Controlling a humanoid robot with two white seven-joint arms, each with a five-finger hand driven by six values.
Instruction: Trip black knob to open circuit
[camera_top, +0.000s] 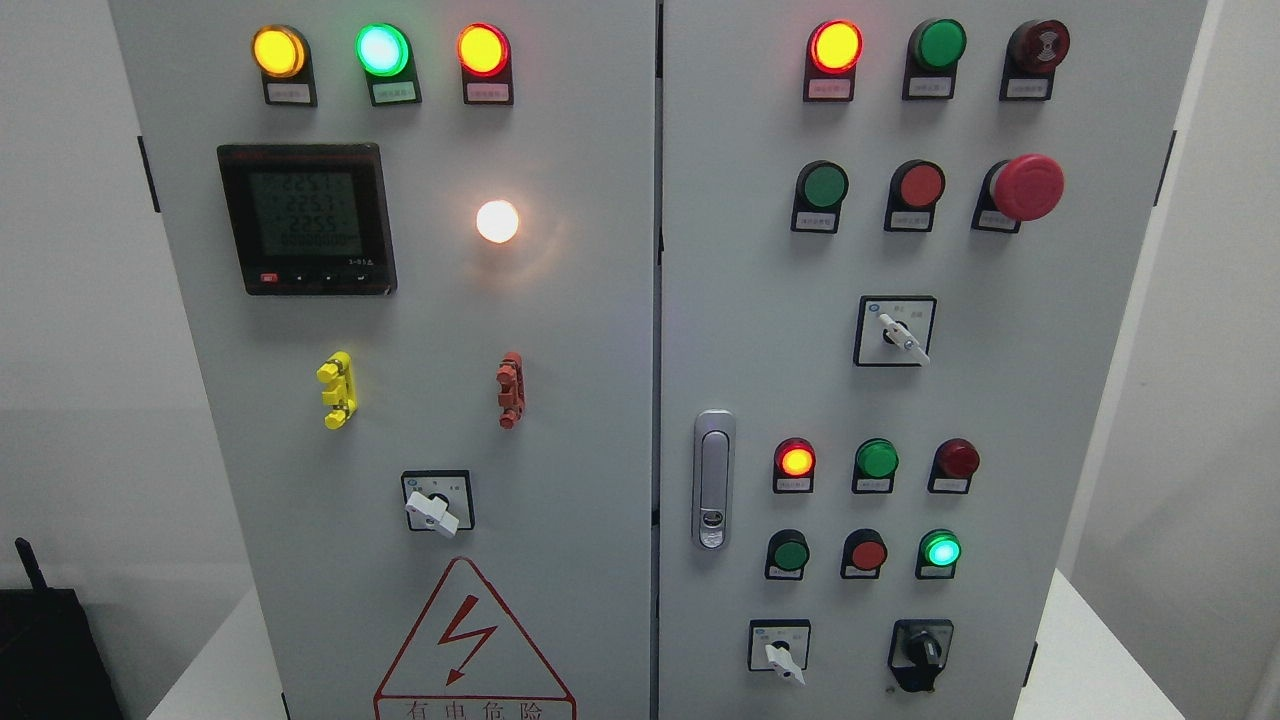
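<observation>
The black knob (922, 651) sits at the lower right of the grey cabinet's right door (1050, 420), on a black plate, its grip standing about upright. Neither of my hands is in view. Above it, a small green lamp (940, 550) is lit, and a red lamp (795, 460) glows at the left of the row above that.
A white-handled selector (783, 659) sits left of the black knob. Others are at mid right (902, 336) and on the left door (432, 512). A red mushroom stop button (1026, 187), a door latch (713, 480), a meter (307, 217) and a dark box (50, 650) at lower left also show.
</observation>
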